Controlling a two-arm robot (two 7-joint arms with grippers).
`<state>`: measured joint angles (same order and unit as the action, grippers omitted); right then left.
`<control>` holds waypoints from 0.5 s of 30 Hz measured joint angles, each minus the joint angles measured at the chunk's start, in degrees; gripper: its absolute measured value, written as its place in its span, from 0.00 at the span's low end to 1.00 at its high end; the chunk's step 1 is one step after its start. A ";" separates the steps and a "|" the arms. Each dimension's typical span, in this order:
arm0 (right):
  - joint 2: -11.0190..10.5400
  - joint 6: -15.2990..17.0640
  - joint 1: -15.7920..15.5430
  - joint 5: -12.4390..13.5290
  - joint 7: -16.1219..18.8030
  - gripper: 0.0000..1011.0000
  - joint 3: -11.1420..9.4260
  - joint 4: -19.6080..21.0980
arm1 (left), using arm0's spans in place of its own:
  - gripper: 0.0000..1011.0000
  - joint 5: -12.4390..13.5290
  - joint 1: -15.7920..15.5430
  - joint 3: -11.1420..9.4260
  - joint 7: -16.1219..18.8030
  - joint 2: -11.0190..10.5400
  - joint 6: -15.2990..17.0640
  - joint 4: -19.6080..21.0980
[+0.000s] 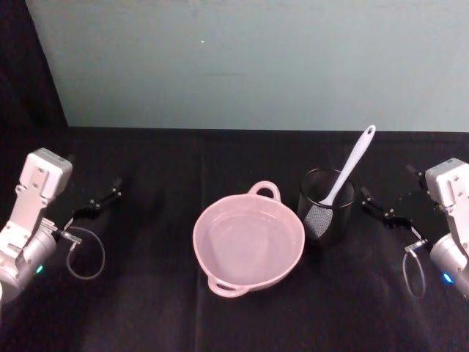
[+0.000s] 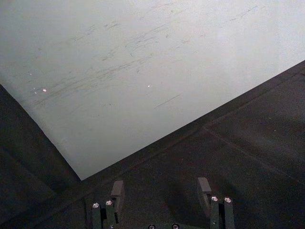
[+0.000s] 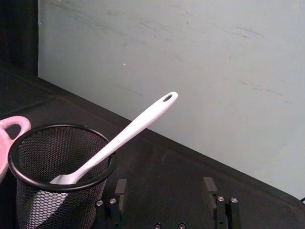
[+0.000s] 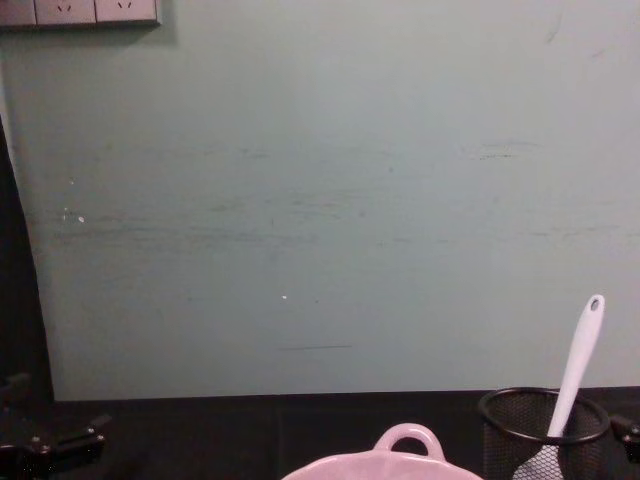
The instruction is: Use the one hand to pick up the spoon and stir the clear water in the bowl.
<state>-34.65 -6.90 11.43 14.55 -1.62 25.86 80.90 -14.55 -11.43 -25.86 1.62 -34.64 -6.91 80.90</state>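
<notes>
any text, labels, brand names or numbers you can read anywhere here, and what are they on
None can be read.
The spoon, the bowl and the black mesh cup are plain, with no print.
The wall sockets at the chest view's top left carry no legible marking.
No lettering can be made out on the left gripper or the right gripper.

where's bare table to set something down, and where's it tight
Widest bare cloth lies between the left gripper and the bowl, plus the strip in front of the bowl. Crowded: the mesh cup holding the spoon sits close beside the bowl, with the right gripper just beyond it.
</notes>
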 joint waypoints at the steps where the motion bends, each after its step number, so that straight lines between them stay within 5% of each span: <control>1: 0.00 0.00 0.00 0.00 0.00 0.99 0.00 0.00 | 0.99 0.00 0.00 0.00 0.00 0.00 0.00 0.00; 15: 0.00 0.00 0.00 0.00 0.00 0.99 0.00 0.00 | 0.99 0.00 0.00 0.00 0.00 0.00 0.00 0.00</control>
<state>-34.64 -6.90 11.43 14.54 -1.62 25.86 80.90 -14.55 -11.43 -25.86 1.62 -34.65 -6.91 80.90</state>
